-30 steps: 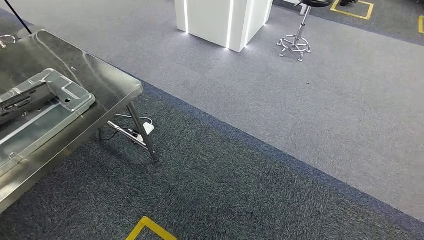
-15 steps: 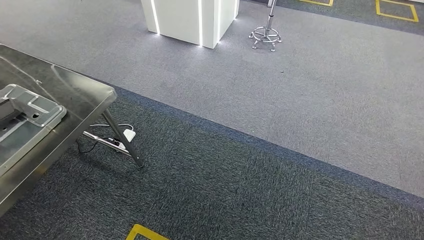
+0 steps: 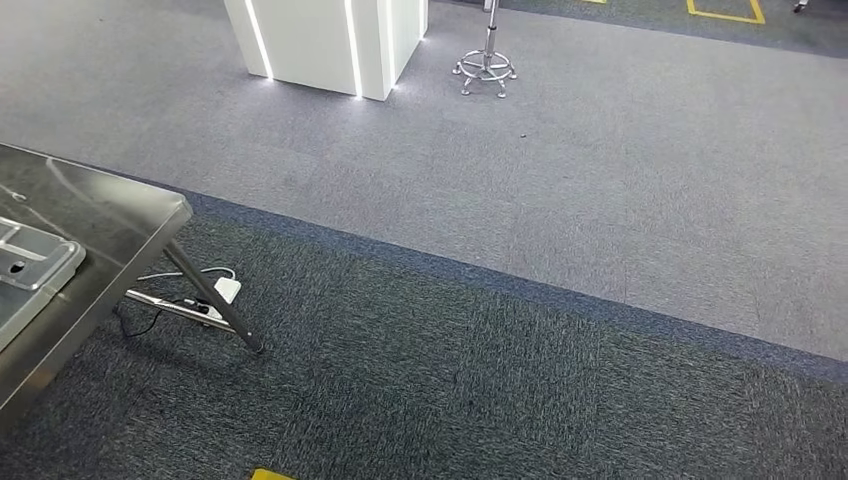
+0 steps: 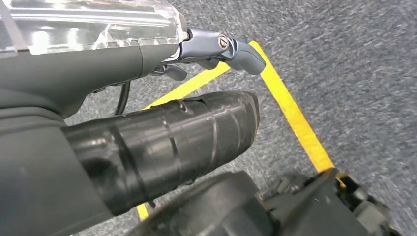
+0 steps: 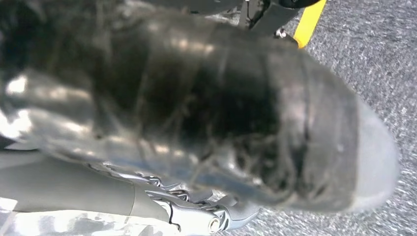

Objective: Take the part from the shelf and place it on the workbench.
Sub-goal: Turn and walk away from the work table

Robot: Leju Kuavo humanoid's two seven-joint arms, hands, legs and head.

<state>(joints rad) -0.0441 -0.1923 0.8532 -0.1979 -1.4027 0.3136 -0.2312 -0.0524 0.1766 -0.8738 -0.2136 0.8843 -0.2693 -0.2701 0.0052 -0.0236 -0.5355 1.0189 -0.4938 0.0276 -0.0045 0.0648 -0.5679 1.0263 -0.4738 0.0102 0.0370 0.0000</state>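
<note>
A steel worktop juts in at the left edge of the head view, its shiny corner reaching over dark grey carpet. On the worktop, right at the picture's edge, lies a flat grey metal part with raised rims and a small hole near its rounded corner; it rests on the steel surface, back from the corner, and runs out of the frame to the left.

A slanted table leg goes down from the corner to the floor. Just beside the leg, a white power strip with a dark cable lies on the carpet under the worktop.

Farther off, on a lighter grey strip of carpet, stands a white pillar with bright light lines along its edges. Near it, to the right, is the chrome foot of a stool. Yellow tape marks a square on the floor at the far right, and another bit of yellow tape shows at the bottom edge.

In the left wrist view, the left hand hangs above the carpet and a yellow line, its grey fingers held open with nothing between them. In the right wrist view, the right hand shows as a few pale fingertips low in the blurred picture; I cannot tell how its fingers lie.
</note>
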